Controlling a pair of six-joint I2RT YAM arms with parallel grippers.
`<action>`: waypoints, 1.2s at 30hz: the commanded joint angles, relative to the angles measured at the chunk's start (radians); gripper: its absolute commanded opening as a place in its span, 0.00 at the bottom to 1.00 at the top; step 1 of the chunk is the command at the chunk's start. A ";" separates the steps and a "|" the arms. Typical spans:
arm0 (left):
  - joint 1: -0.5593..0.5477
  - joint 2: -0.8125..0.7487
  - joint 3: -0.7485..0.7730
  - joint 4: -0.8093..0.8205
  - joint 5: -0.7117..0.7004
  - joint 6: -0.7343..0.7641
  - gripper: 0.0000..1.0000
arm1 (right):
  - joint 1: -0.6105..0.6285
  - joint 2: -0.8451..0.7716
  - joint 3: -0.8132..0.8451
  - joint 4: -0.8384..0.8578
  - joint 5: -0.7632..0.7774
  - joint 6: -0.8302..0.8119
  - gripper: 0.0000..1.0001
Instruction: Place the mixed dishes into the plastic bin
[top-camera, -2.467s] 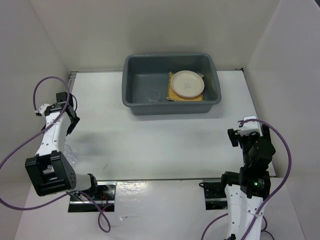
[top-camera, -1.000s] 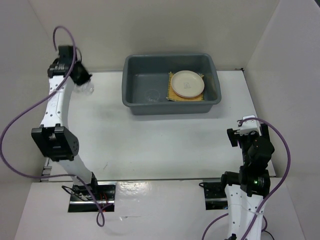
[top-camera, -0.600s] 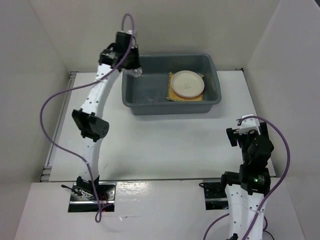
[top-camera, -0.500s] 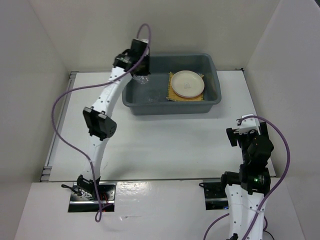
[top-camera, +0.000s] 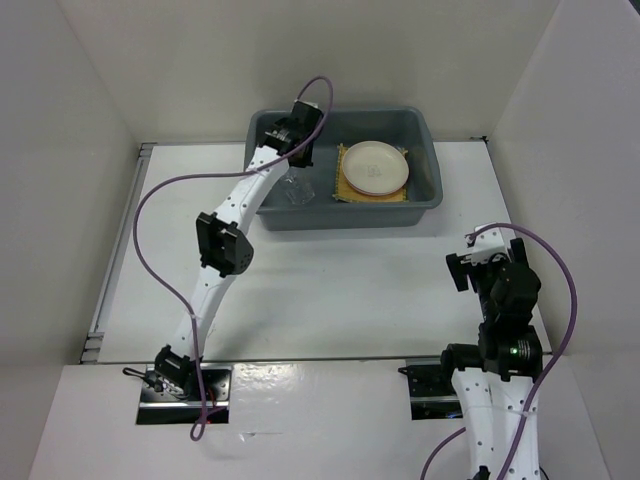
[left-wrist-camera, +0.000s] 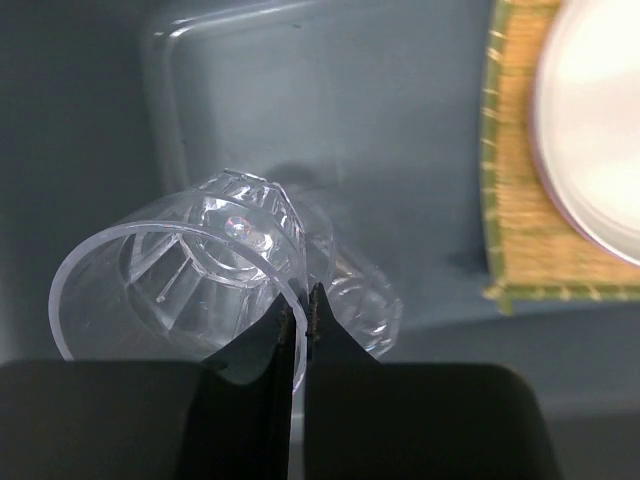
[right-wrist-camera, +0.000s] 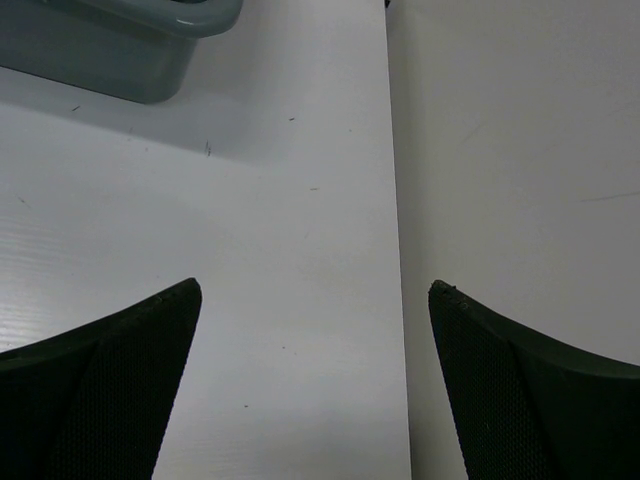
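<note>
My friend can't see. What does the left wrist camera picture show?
The left gripper pinches the rim of a clear cup over the grey bin. A second clear cup sits beneath it, and a cream plate rests on a yellow mat at right.

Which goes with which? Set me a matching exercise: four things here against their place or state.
1 plate
2 mat
3 held cup
4 right jaws

A open over the table
B on the mat
C pinched by the left jaws over the bin
D in the bin, under the plate

Pairs: 1-B, 2-D, 3-C, 4-A
</note>
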 joint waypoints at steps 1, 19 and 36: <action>0.011 0.006 0.086 0.008 -0.036 0.031 0.00 | 0.014 0.016 -0.003 0.052 0.032 0.020 0.99; -0.036 -0.155 0.067 0.028 0.019 0.031 0.00 | 0.014 0.007 -0.012 0.052 0.041 0.029 0.99; 0.059 -0.065 0.002 -0.108 -0.144 -0.044 0.00 | 0.014 0.007 -0.012 0.052 0.041 0.029 0.99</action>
